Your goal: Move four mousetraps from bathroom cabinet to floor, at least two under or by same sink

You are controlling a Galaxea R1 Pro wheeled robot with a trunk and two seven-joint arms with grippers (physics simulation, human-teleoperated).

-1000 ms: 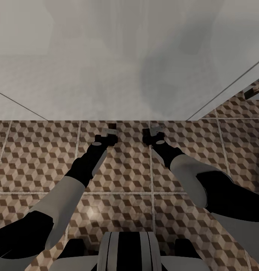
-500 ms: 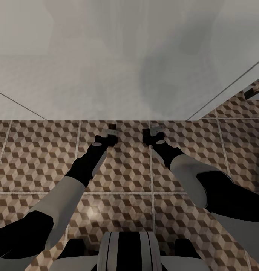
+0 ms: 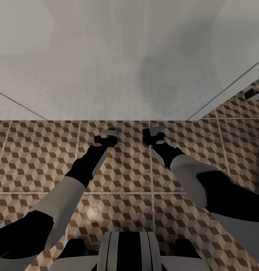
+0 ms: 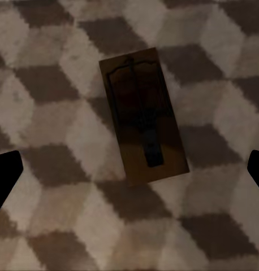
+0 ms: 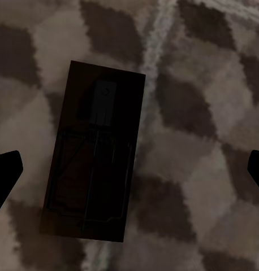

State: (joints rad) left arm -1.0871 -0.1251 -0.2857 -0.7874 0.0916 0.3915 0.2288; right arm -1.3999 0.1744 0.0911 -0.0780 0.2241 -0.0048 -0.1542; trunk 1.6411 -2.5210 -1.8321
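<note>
Both arms reach down over the bathroom floor. The left pincer stands wide open, and a mousetrap lies flat on the tiles directly below its gap, untouched. The right pincer is likewise spread apart above a second mousetrap, deep in shadow and apparently lying beside a grout line.

The small dark patch that showed just beyond the left gripper in the head view is still there. A flat tan wooden mousetrap lies on the cube-patterned tile floor between its spread fingers.
</note>
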